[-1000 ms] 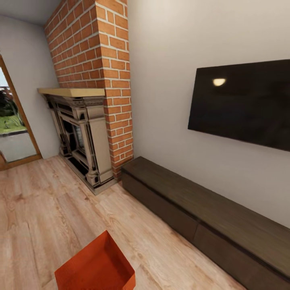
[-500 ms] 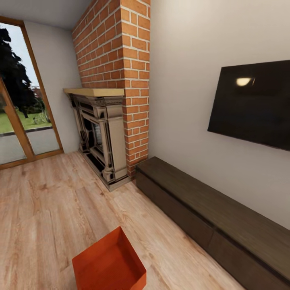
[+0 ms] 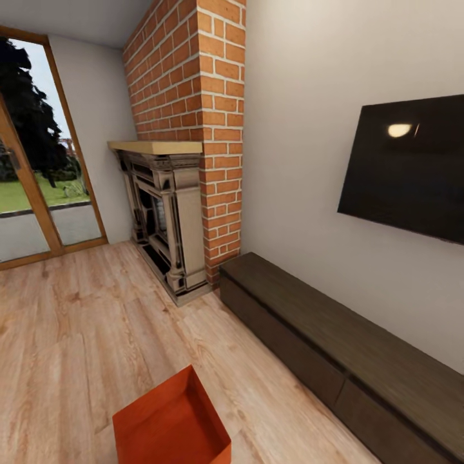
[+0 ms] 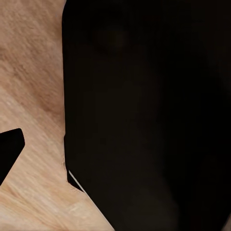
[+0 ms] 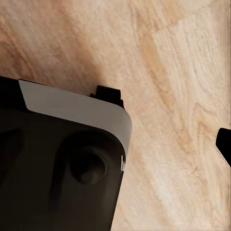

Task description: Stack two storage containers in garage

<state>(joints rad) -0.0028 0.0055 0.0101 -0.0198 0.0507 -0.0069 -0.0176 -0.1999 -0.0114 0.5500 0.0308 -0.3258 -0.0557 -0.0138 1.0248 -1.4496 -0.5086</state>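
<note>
One orange-red storage container [image 3: 169, 426] sits on the light wood-plank flooring of the living room, at the bottom edge of the head view, open side up and empty. Its near end is cut off by the frame. In the left wrist view a dark fingertip [image 4: 9, 153] of my left gripper shows at the picture's edge over bare planks, beside the robot's black body [image 4: 144, 115]. In the right wrist view a dark fingertip [image 5: 224, 144] of my right gripper likewise sits at the edge over planks. Nothing lies between the fingers of either.
A brick fireplace [image 3: 187, 129] with a stone surround [image 3: 164, 225] stands ahead. A long low dark cabinet [image 3: 335, 348] runs along the right wall under a wall-mounted TV [image 3: 406, 167]. A wood-framed glass door [image 3: 32, 187] is at the far left. Open wood floor [image 3: 77, 335] lies left of the container.
The whole head view has shifted, so the camera has turned: the fireplace and TV sit further right and more of the glass door shows. The container stays on the floor.
</note>
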